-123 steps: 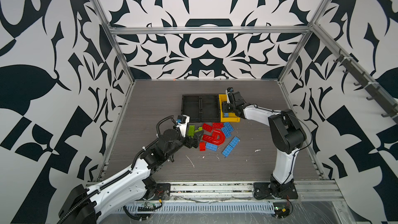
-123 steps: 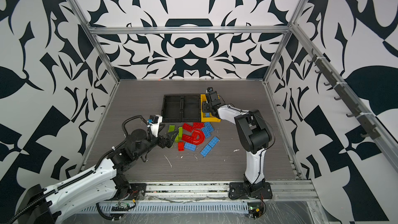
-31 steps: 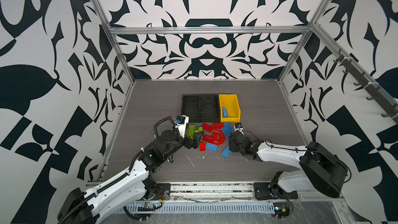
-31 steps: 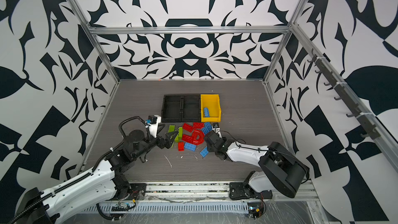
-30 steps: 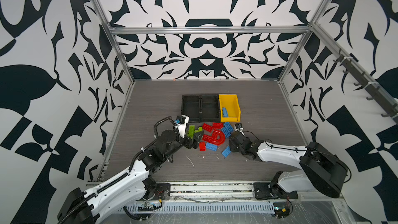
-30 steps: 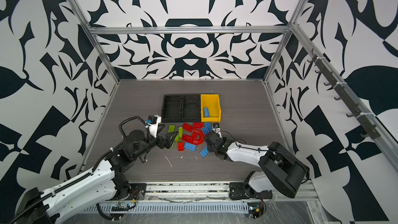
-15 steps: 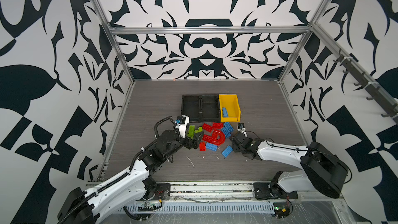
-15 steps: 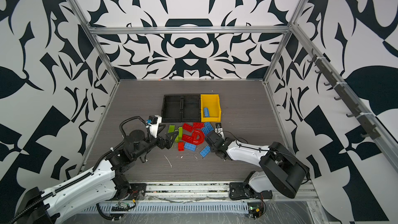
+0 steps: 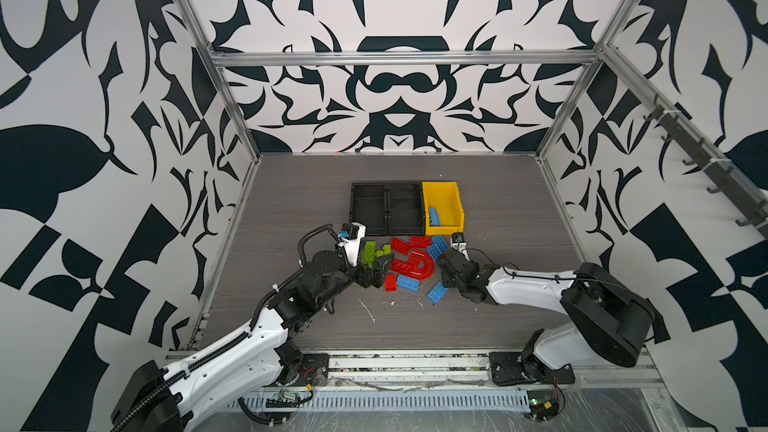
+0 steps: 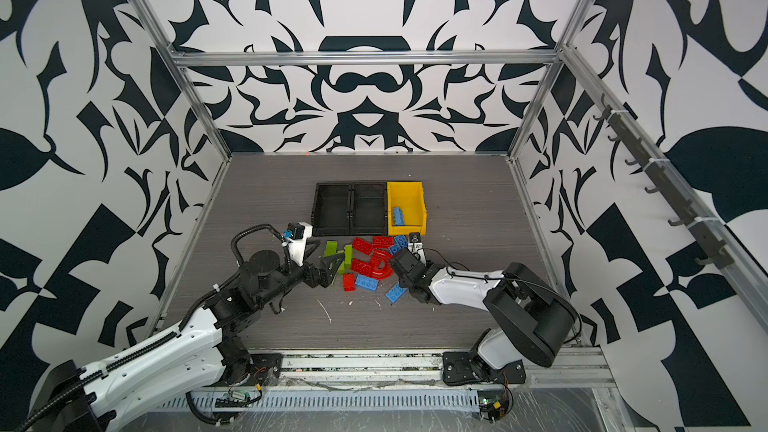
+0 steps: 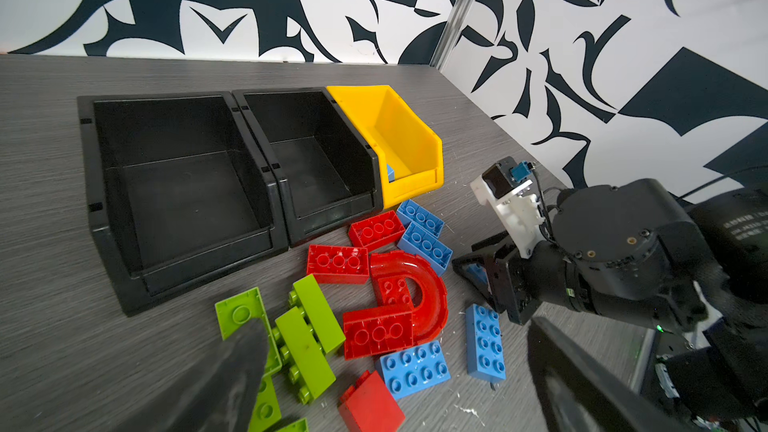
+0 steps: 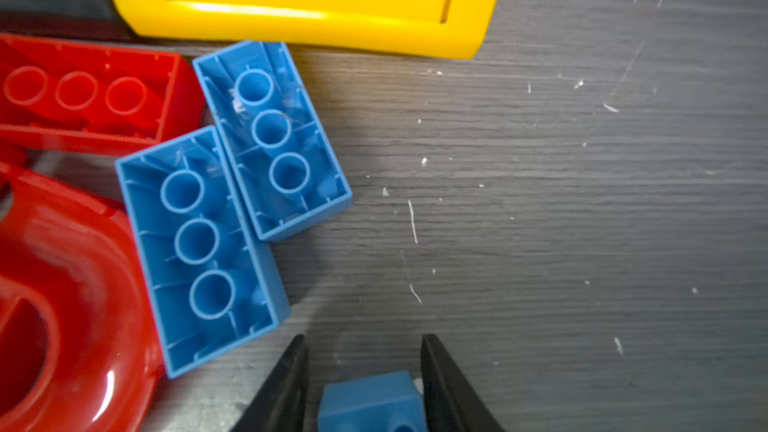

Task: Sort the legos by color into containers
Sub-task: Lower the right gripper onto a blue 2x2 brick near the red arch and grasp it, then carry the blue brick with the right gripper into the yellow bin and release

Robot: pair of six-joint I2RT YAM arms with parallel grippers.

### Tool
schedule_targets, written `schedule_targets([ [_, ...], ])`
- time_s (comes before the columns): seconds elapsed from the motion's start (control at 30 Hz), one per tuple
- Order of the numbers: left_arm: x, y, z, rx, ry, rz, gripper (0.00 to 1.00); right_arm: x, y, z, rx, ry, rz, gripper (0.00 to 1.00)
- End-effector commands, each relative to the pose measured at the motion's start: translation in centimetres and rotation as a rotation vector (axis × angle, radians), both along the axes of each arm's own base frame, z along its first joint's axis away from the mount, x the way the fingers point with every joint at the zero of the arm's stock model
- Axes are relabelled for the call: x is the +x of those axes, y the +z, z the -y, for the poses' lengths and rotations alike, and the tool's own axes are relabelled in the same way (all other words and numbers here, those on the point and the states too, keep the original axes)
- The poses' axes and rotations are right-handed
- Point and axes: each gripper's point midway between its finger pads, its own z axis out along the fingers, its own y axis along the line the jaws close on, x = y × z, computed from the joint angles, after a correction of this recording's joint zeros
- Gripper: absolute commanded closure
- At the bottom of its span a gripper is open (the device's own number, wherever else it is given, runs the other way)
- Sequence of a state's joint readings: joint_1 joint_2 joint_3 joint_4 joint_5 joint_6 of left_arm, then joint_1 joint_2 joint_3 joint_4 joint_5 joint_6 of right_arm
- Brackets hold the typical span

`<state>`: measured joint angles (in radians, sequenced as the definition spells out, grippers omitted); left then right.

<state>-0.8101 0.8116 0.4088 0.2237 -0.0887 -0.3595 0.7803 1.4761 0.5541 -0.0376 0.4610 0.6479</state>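
Right wrist view: right end effector (image 12: pixel 362 338) is narrow, jaws flanking a small blue brick (image 12: pixel 370 403). One finger looks to be against it, w/ a thin slit at the other, so can't tell if it's clamped or just bracketed. Only the brick's end shows, near the fingertips.

Main risk, imo: a shallow tip pinch. If the jaws bite only that end, the brick could pivot or squirt out on the lift and drop onto the table (image 12: pixel 582 201), or land in the wrong bin.

In a top view the yellow bin (image 9: pixel 446 227), w/ one blue brick (image 9: pixel 435 216) inside, sits at approx 12 o'clock from the right end effector. Two upturned blue bricks (image 12: pixel 199 243) lie between, touching each other, one just beside the bin front. A low carry would prob. shove them or clip the bin's front lip, knocking the load loose.

The left end effector (image 11: pixel 395 324) is wide, holding nothing, at 9 o'clock of the red arch (image 9: pixel 419 265), next to the green bricks (image 11: pixel 309 334). Both arms crowd the same pile, so a swing toward centre by either could cause a bump or scatter the pile.

The black bins (image 11: pixel 274 184), at 11 o'clock of the pile, are empty. Most of the sort is left to do, so any spill costs time.
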Motion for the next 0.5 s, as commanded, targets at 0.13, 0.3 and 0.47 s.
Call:
schedule_targets([
  [0.13,-0.2,0.6,-0.1,-0.026,-0.001,0.015,0.0,-1.1,-0.7,1.0,-0.035,0.008,-0.038,0.64],
  [0.3,-0.2,0.7,-0.2,-0.024,0.005,0.02,0.0,-0.3,0.4,1.1,-0.049,0.017,-0.001,0.69],
  [0.47,-0.1,0.6,-0.3,-0.019,0.009,0.021,0.0,1.2,2.4,0.5,-0.024,0.037,0.048,0.71],
])
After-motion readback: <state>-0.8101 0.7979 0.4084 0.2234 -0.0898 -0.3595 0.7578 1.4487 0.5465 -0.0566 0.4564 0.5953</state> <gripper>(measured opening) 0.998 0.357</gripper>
